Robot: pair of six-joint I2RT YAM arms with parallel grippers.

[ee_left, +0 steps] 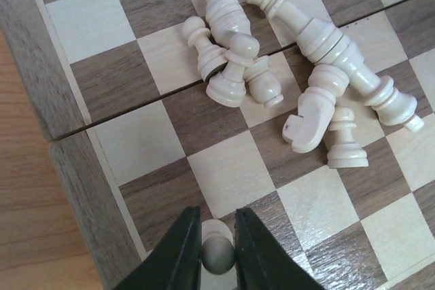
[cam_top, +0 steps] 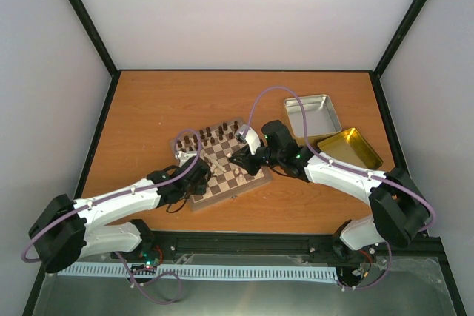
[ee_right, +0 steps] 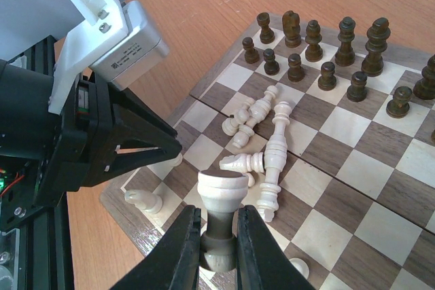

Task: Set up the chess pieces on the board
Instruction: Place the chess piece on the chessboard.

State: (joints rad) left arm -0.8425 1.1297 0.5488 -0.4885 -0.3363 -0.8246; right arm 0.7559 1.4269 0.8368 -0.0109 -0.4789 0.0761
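The board lies mid-table, and its rim also shows in the left wrist view and the right wrist view. Several cream chess pieces lie toppled in a heap near its middle. My left gripper is shut on a cream pawn that stands on a square by the board's near corner. My right gripper is shut on the stem of a larger cream piece and holds it above the board, wide flat end towards the camera. The left gripper is about half a board away to the left.
Dark brown pieces stand in two rows along the board's far side. A cream piece stands at the near corner and another near the right gripper. A silver tin and a gold tin sit right of the board.
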